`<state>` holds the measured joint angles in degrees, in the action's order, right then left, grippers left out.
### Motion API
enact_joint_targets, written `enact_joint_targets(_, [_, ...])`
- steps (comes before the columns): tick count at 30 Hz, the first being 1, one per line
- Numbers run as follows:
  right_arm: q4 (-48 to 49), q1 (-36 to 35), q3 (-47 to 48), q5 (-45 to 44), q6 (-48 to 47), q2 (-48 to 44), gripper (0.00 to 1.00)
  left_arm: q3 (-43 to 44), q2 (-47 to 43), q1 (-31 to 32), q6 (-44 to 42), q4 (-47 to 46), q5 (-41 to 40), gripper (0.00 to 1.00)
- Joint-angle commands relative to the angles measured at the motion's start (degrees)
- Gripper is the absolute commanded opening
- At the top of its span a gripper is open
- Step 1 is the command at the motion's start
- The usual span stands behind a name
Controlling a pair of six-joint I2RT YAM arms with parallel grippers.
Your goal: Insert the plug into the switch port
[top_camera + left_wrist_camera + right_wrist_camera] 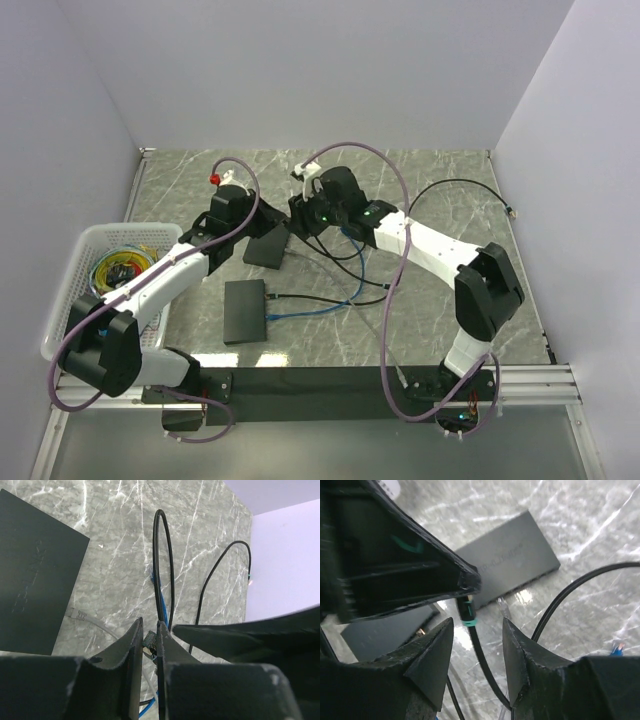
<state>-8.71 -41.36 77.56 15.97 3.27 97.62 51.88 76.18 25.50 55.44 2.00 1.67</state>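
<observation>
In the left wrist view my left gripper [149,623] is shut on the plug [149,641] of a black cable [162,555], held above the table. Seen from the right wrist, that cable, ringed by a teal band [469,622], hangs from the left fingertip [465,582] down between the open fingers of my right gripper [477,622], touching neither. From above, both grippers meet over a black switch [268,245], the left gripper [283,218] beside the right gripper [302,212]. A second black switch [246,311] lies nearer, with cables at its right side.
A white basket [70,262] of cables stands at the left edge. A blue cable [310,308] and black cables trail across the marble to the right of the switches. A loose black cable [470,185] arcs to the right wall. White walls close three sides.
</observation>
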Motion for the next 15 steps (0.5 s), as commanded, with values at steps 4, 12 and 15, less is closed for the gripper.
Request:
enact_joint_targets(4, [2.6,0.3,1.0,0.3,-0.6,0.7,0.49,1.1,-0.2,0.3,0.5,-0.2,0.8,0.0])
enact_joint_targets(12, [1.9,0.2,2.7,0.8,-0.6,2.7,0.41,1.6,0.8,0.3,1.0,-0.7,1.4,0.0])
enact_joint_targets(15, [1.4,0.3,3.0,0.8,-0.6,3.3,0.39,1.7,0.9,0.3,1.1,-0.8,1.6,0.01])
